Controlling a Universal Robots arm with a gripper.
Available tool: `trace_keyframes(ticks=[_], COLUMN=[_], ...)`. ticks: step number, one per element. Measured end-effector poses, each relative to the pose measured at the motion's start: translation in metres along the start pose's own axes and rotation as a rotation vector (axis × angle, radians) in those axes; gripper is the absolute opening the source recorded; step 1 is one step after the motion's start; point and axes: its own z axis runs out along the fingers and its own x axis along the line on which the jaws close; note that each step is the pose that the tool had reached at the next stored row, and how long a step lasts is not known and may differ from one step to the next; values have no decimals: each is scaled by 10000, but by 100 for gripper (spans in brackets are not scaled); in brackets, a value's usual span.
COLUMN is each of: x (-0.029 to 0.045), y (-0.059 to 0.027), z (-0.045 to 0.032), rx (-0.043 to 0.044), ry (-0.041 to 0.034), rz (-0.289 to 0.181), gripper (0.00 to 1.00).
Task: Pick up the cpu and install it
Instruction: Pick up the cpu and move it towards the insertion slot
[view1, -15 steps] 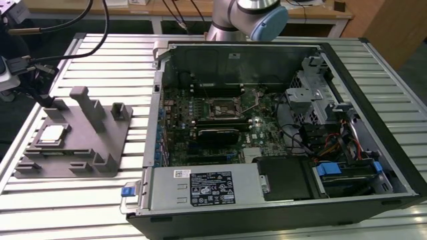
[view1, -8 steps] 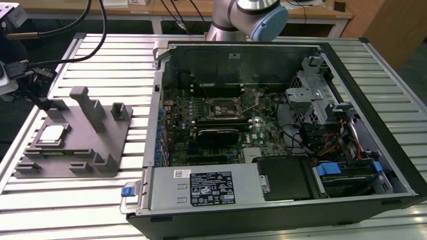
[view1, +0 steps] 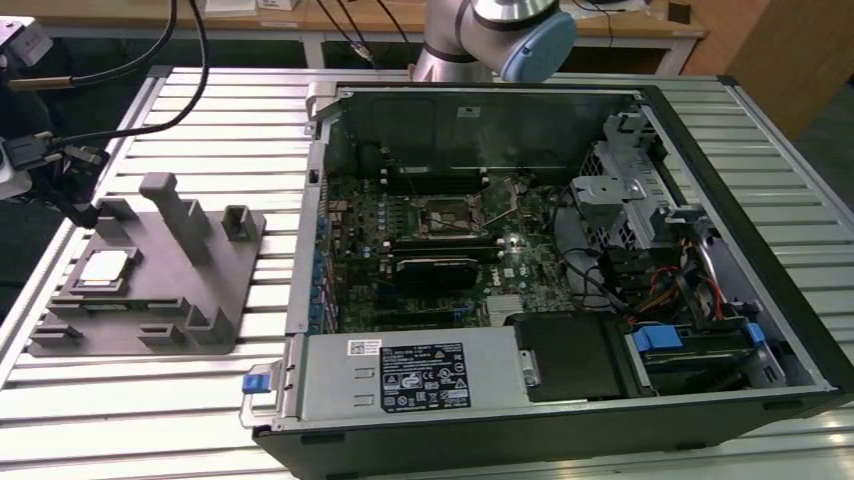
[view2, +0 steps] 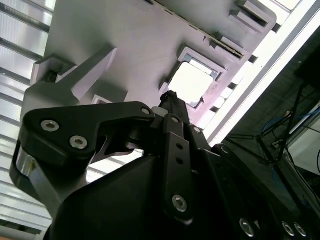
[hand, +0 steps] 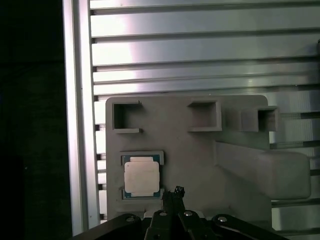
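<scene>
Cpu (hand: 141, 178) is seated flat, metal top up, in a recess of the grey fixture (view1: 167, 285) at the exterior view's left; nothing is gripped yet. Gripper (hand: 177, 191) is poised above the fixture, fingertips closed together on nothing. The cpu is offset sideways from them, away from the tall post (hand: 265, 172) and toward the table (hand: 200, 50) edge, its sides squared with the fixture. Motherboard socket (view1: 447, 213) in the case (view1: 481, 110) is seen well apart, toward the exterior view's right.
</scene>
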Motion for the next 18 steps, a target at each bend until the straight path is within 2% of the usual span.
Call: trace_keyframes(ticks=[18], x=[113], y=[-77], z=[202], rx=[-1], ry=[4], rz=[0], gripper=[11])
